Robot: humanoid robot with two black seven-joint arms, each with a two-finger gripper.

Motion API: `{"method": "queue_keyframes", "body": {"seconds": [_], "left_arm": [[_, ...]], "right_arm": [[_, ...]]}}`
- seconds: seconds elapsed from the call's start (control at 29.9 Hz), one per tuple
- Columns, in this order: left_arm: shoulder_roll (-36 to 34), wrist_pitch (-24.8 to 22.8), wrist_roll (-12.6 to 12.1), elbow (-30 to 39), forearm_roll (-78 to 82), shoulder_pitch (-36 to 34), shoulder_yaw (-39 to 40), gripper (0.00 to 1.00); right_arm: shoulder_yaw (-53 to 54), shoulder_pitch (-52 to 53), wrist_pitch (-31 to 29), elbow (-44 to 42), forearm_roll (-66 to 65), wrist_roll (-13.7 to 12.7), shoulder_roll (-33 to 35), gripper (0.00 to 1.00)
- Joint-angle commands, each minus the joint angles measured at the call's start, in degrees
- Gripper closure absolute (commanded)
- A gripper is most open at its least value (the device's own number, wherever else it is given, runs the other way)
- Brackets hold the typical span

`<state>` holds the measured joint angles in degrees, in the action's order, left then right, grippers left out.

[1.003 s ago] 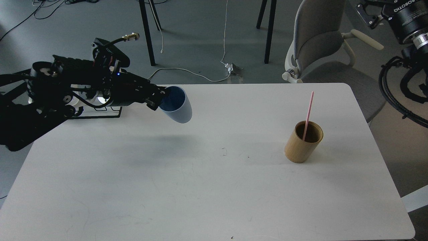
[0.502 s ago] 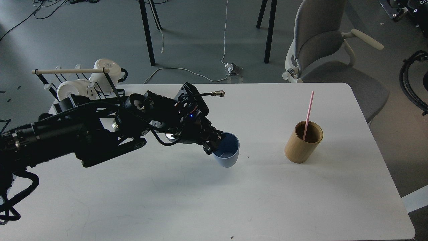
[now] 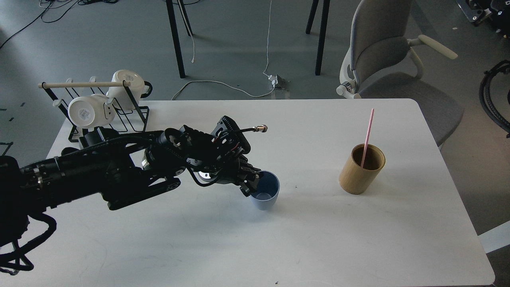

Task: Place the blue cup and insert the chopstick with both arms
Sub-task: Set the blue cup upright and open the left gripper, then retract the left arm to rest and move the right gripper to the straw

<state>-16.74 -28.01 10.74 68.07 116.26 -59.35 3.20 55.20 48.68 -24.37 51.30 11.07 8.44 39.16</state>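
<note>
The blue cup [image 3: 266, 195] stands upright on the white table [image 3: 255, 239] near its middle, mouth up. My left gripper [image 3: 252, 184] is shut on the cup's left rim, with the arm reaching in from the left. The pink chopstick [image 3: 367, 135] leans in the tan bamboo holder [image 3: 360, 170] at the right of the table, its top pointing up. My right gripper is out of view; only cables and black parts of the right arm [image 3: 492, 99] show at the right edge.
A black wire rack [image 3: 99, 115] with a pale wooden rod and two white mugs stands at the table's back left. A grey chair [image 3: 390, 59] is behind the back right corner. Table legs and cables lie on the floor beyond.
My left arm has carried the blue cup from the back left to the table's middle, turned it upright and lowered it to the surface. The right arm has drawn mostly out of view.
</note>
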Motion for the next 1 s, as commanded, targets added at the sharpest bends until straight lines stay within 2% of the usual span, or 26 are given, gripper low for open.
{"method": "queue_keyframes", "body": {"seconds": [0.0,0.27,0.33,0.37,0.43,0.5,0.53,0.67,0.77,0.97], "left_arm": [[0.3,0.0,0.0,-0.7,0.0,0.1,0.0,0.92],[0.2,0.0,0.1,-1.0,0.4,1.1,0.1,0.78],[0.2,0.0,0.1,-0.9,0.3,1.0,0.3,0.7],[0.0,0.0,0.1,-0.7,0.2,0.9,0.7,0.63],[-0.7,0.0,0.3,-0.3,-0.4,0.8,1.9,0.4],[-1.8,0.0,1.0,-0.2,-1.8,0.7,7.0,0.12],[-2.8,0.0,1.1,-0.2,-3.4,1.1,10.0,0.02],[-7.4,0.0,1.3,-0.4,-17.0,2.0,19.8,0.01],[-9.5,0.0,1.1,-1.4,-33.0,2.0,25.6,0.01],[-10.5,0.0,1.2,-10.5,-73.0,4.2,34.6,0.0]], "right_arm": [[-0.1,0.0,-0.1,-0.1,0.0,0.0,0.7,0.0],[-0.2,-0.3,0.0,-0.1,0.0,0.1,0.7,0.0],[-0.2,-0.4,0.0,-0.1,0.0,0.1,0.7,0.0],[-0.2,-0.4,0.0,-0.1,0.0,0.1,0.7,0.0],[-0.2,-0.6,-0.3,-0.1,0.0,0.1,1.4,0.0],[-0.6,-1.3,-1.2,0.7,0.0,-0.1,3.7,0.0],[-1.1,-1.7,-1.5,0.9,-0.2,-0.1,4.9,0.0],[-3.4,-1.4,-1.2,3.2,-7.4,0.3,8.2,0.0],[-3.7,-1.4,-0.3,4.7,-13.3,0.3,10.6,0.0],[-7.5,-2.0,4.8,12.5,-28.3,0.4,16.3,0.0]]}}
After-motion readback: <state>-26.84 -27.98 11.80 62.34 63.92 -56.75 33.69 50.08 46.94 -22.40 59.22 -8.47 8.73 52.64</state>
